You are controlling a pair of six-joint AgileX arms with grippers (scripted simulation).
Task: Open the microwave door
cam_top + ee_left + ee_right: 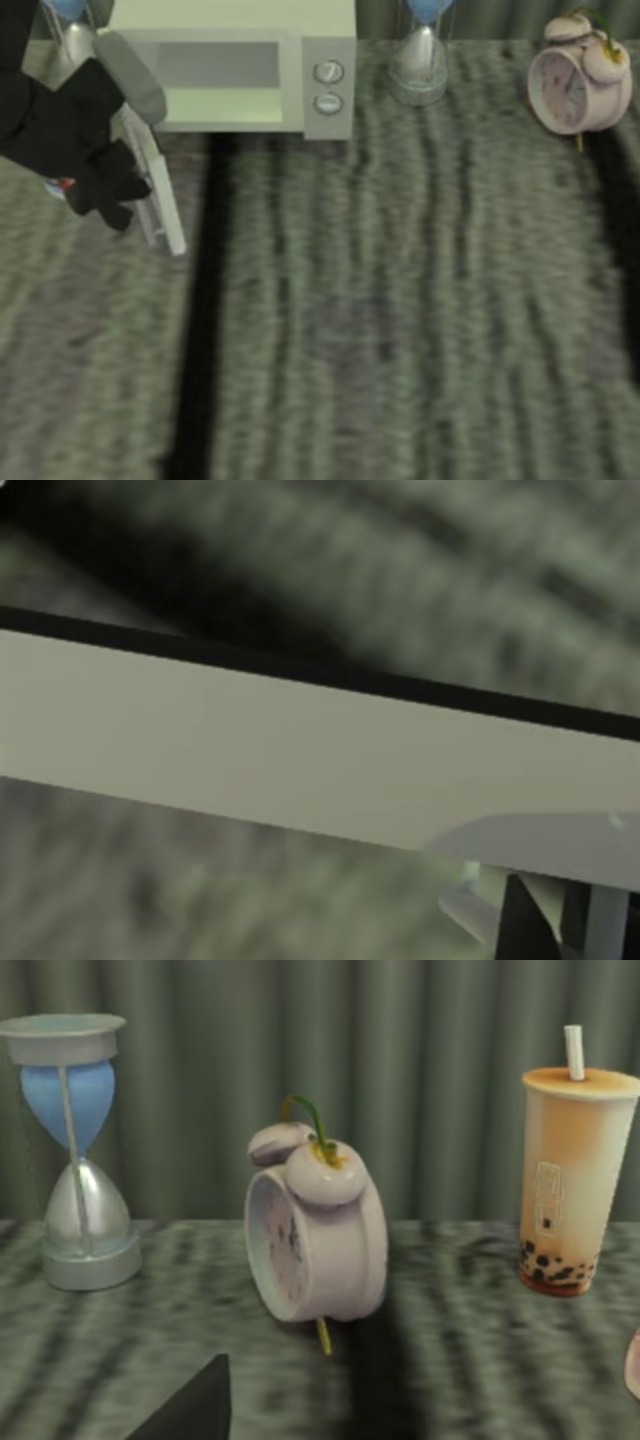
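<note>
From above, the left gripper sits nearest the lens, at the swung-out microwave door, beside the microwave at the tabletop back-left; whether its fingers pinch the door I cannot tell. The left wrist view shows a pale band, probably the door's edge, crossing the frame. The right wrist view shows an alarm clock, hourglass and bubble tea; a dark part of the right gripper shows at the bottom edge. Over-pulling could drag the microwave sideways.

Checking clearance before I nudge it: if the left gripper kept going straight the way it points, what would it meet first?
Probably the microwave door, swung open: the left gripper is right against it in the top view, and its wrist view is crossed by a pale panel.
</note>
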